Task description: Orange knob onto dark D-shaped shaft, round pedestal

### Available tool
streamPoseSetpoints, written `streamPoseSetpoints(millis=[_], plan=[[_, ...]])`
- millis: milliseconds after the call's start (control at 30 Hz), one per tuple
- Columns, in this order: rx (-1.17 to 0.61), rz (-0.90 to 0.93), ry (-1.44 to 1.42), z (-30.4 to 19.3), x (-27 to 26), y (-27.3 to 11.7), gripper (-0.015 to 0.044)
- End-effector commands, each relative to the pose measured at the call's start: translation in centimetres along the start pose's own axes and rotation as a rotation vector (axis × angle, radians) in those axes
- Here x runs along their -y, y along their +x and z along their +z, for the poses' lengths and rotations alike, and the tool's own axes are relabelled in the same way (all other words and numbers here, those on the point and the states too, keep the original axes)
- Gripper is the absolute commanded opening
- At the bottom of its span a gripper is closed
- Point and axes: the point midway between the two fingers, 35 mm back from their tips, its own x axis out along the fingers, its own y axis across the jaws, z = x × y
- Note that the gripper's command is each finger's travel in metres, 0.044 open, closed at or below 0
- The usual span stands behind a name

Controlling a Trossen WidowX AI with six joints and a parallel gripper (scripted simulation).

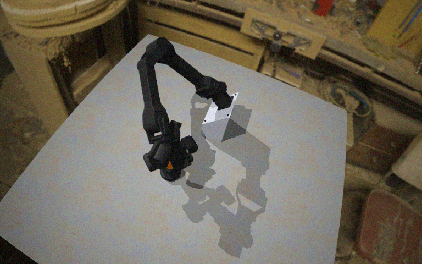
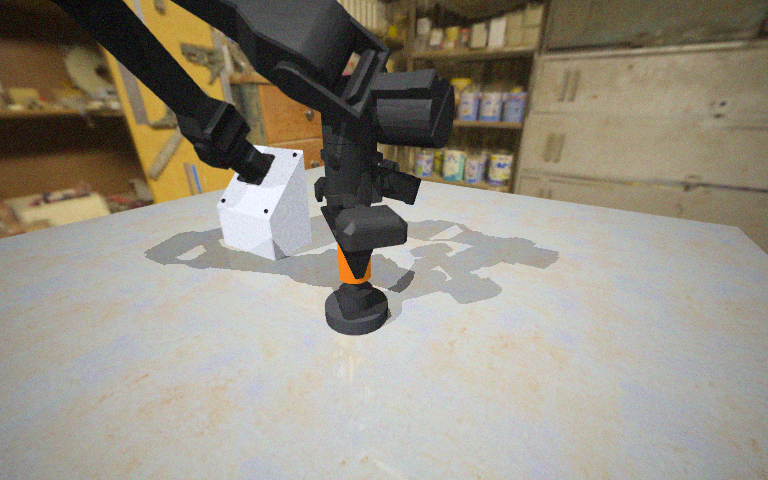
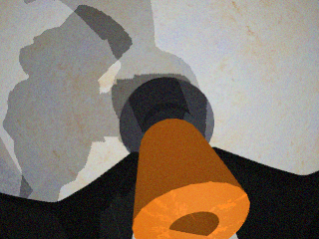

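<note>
While fingers [image 2: 359,261] grip orange knob [image 1: 170,165] [image 2: 344,266] [image 3: 171,159] partly open, its long axis stands upright.

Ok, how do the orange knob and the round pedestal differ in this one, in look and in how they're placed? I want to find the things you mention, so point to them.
The orange knob [image 1: 170,165] [image 2: 346,270] [image 3: 174,159] is bright orange; the round pedestal [image 1: 170,177] [image 2: 356,322] [image 3: 202,119] is dark grey. The knob is narrower, while the pedestal's base is a wide, low disc. The knob is held in the pincer [image 2: 355,266], above the pedestal, which stands on the table. Both have round outer outlines.
</note>
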Motion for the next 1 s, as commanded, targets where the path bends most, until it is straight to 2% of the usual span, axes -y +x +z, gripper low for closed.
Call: streamPoseSetpoints(millis=[0,300,567,967], plan=[[0.003,-0.001,0.000,0.00,0.07,0.02,0.0000],[0.003,-0.001,-0.009,0.00,0.28,-0.43,0.0000],[0.003,-0.002,-0.209,-0.02,0.55,-0.34,0.0000],[0.003,-0.002,-0.209,0.05,0.36,-0.19,0.0000]])
